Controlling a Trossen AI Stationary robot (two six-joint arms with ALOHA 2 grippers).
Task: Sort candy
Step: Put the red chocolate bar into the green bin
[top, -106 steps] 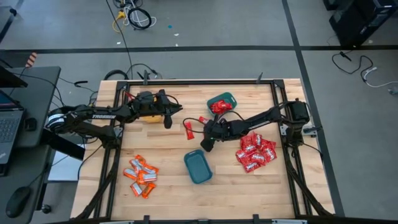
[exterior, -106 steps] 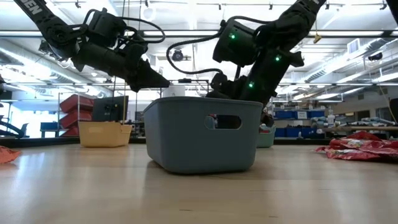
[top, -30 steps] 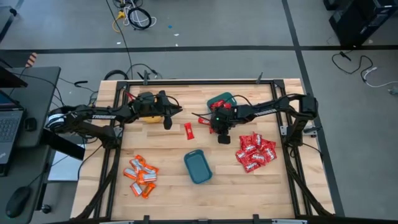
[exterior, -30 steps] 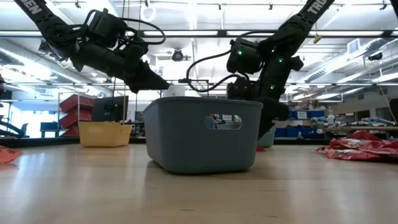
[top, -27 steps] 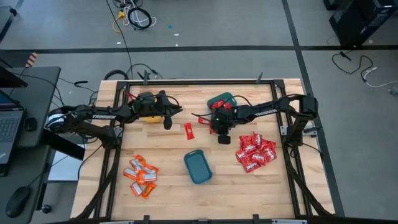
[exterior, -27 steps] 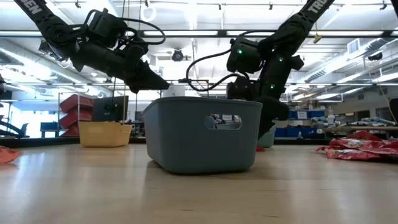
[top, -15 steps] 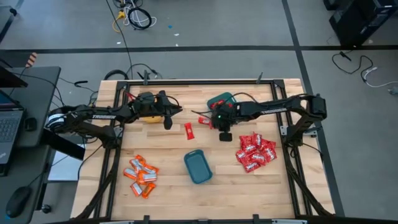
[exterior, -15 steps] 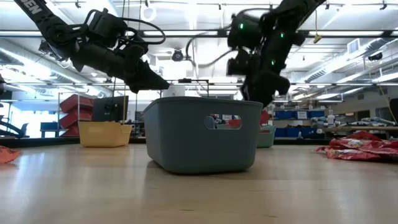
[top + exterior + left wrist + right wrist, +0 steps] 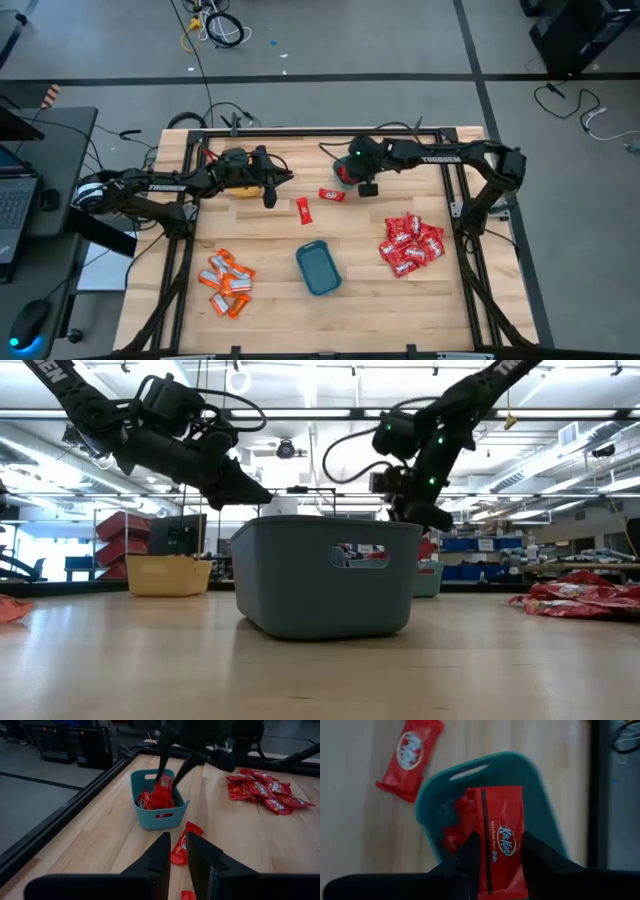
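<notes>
My right gripper point(image 9: 500, 847) is shut on a narrow red candy bar point(image 9: 497, 817) above the far teal bin point(image 9: 542, 795), which holds more red bars. In the high view that gripper point(image 9: 366, 184) covers most of the bin point(image 9: 345, 170). Two red bars point(image 9: 331, 194) point(image 9: 303, 208) lie flat on the table beside it. My left gripper point(image 9: 269, 190) hovers over the yellow bin point(image 9: 237, 181), its fingers point(image 9: 161, 854) a narrow gap apart with nothing between them. Wider red packets point(image 9: 410, 245) lie in a heap at the right, orange-and-white packets point(image 9: 226, 283) at the near left. My right gripper pinches the red bar between its two fingers, one on each long edge, at the bar's end point(image 9: 495, 865) nearest the wrist. The fingers slant down from above and run along the bar. The bar sticks out past the fingertips, lifted clear above the bin.
A second teal bin point(image 9: 318, 267) stands near the table's middle front and fills the low view point(image 9: 325, 575). The black frame rail point(image 9: 320, 132) runs along the far edge. Bare wood lies between the bins and the candy heaps.
My right gripper has risen from low over the table near the heap of red packets and gone toward the far edge to above the far teal bin, rolling its wrist on the way. It has closed on the red bar.
</notes>
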